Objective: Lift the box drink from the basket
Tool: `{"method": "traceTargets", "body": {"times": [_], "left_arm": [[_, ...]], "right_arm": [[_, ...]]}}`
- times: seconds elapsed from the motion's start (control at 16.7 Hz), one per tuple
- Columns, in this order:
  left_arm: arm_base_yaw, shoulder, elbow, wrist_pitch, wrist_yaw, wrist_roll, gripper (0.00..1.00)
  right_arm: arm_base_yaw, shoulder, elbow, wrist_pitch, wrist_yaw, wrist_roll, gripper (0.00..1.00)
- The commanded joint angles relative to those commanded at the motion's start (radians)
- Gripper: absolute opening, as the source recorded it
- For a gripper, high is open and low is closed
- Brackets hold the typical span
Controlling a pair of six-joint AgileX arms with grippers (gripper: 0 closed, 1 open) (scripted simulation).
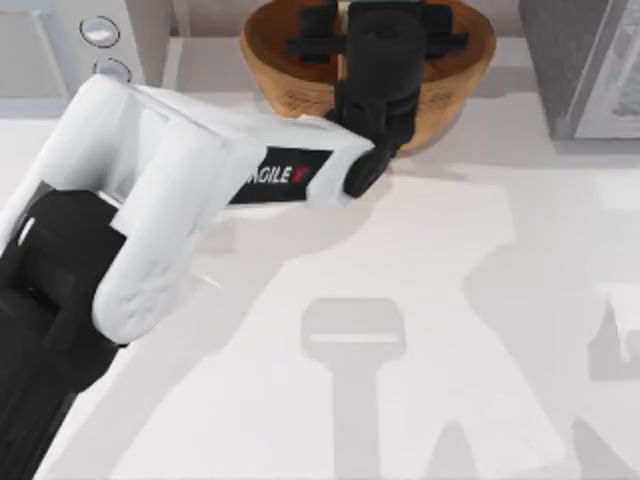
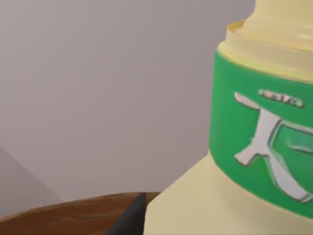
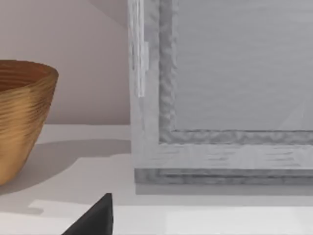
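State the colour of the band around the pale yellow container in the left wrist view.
Green band with white lettering, clearest in the left wrist view.

Rendered kitchen-style tabletop. White table [image 1: 420, 300] carries a wooden basket [image 1: 462, 78]. Grey framed appliance [image 1: 590, 70] right of basket, white dialled one [image 1: 90, 40] left.

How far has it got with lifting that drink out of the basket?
Reaching looks done: the left gripper hangs over the basket, right up against the drink. Whether it grips it, I cannot tell. The lift is left: the basket rim shows close beneath the drink. The right gripper sits parked beside a grey cabinet.
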Motion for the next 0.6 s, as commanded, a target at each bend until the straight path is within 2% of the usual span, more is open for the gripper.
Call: {"method": "traceTargets", "body": {"times": [0.6], "left_arm": [[-0.009, -0.023, 0.016, -0.034, -0.001, 0.002, 0.00]], "right_arm": [[0.000, 0.000, 0.000, 0.000, 0.000, 0.000, 1.00]]}}
